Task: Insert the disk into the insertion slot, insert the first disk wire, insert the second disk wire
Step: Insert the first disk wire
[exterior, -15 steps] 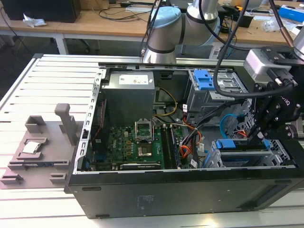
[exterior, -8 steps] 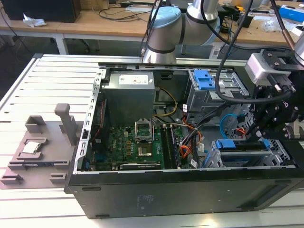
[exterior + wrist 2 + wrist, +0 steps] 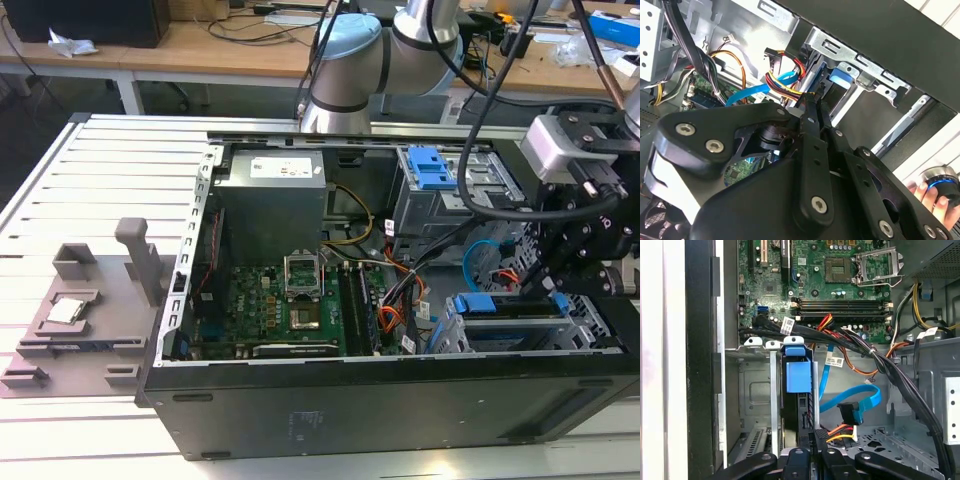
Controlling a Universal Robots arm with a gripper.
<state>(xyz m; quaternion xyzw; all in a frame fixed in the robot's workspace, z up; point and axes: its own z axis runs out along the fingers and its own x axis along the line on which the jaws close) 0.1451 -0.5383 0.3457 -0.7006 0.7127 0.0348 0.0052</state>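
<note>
Soft, even room light brightens the exterior view, the case [image 3: 400, 420] interior lies in shadow, and in the second wrist view bare sheet metal [image 3: 777, 17] and the table [image 3: 940, 20] glare white.

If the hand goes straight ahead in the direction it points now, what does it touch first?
Probably the disk, standing in its slot just ahead of the hand; the plug the hand holds would reach it first. Depth is uncertain.
</note>
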